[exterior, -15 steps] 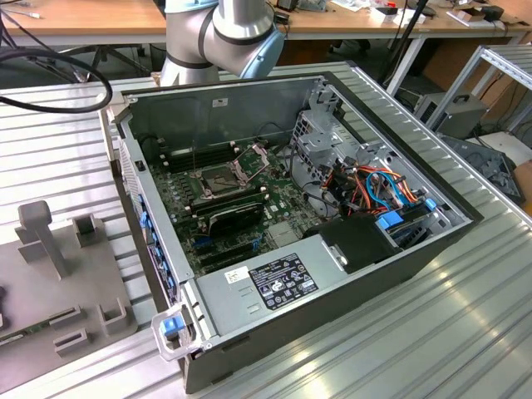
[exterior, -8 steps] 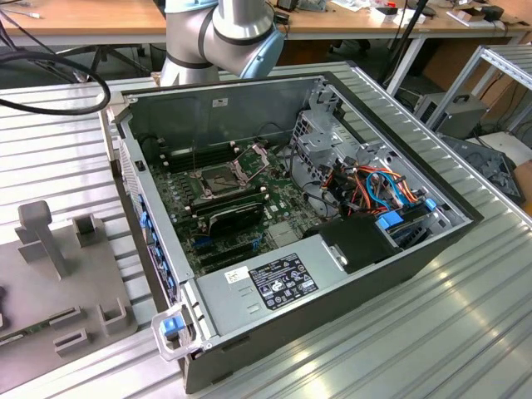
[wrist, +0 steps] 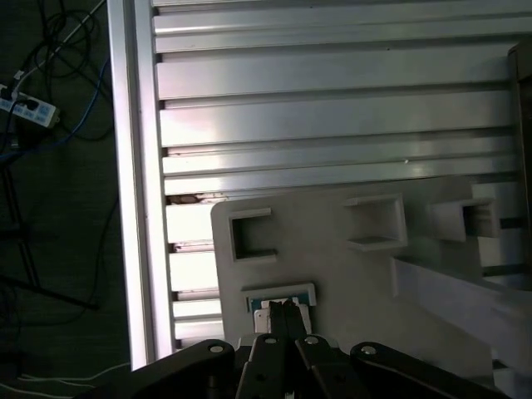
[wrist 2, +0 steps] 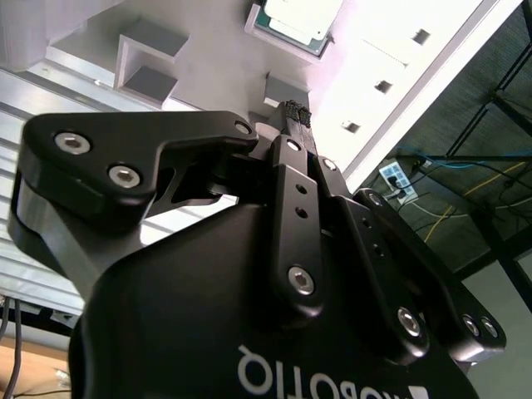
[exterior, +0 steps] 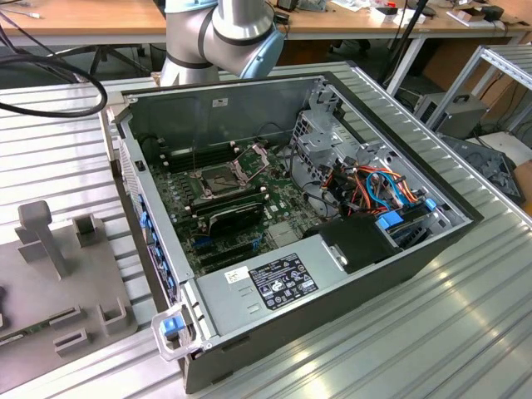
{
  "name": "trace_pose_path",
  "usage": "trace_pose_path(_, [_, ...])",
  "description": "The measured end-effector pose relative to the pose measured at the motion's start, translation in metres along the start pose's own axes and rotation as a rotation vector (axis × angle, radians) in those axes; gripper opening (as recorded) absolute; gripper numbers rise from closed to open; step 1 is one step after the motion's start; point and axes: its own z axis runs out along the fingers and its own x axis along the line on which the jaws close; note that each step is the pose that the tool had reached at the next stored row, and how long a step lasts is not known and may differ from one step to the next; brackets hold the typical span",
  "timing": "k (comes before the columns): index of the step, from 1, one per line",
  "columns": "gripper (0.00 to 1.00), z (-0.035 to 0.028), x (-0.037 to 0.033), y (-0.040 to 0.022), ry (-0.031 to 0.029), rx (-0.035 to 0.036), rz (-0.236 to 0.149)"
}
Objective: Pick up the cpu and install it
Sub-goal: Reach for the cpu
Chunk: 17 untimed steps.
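We see an open computer case (exterior: 216, 116) lying on a ribbed aluminium table (exterior: 432, 332), its green motherboard (exterior: 278, 199) bearing a hinged metal socket frame (exterior: 218, 179). A silver power supply (exterior: 218, 301) and orange and blue cables (exterior: 374, 187) sit inside it. At the exterior view's left we find a grey fixture plate (exterior: 83, 276) with raised holders, beside the case

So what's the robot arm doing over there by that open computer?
The robot's gripper hangs over the grey holder plate, fingers closed together, pointing at the cpu sitting in its little pocket. It isn't touching or holding the chip. The open computer sits beside the plate, with the cpu not yet in it.
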Motion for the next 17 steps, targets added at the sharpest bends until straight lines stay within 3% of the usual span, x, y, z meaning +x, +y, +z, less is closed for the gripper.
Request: trace_pose_path(17, [0.11, 0.006, 0.0053, -0.0007, 0.0001, 0.0, 0.0])
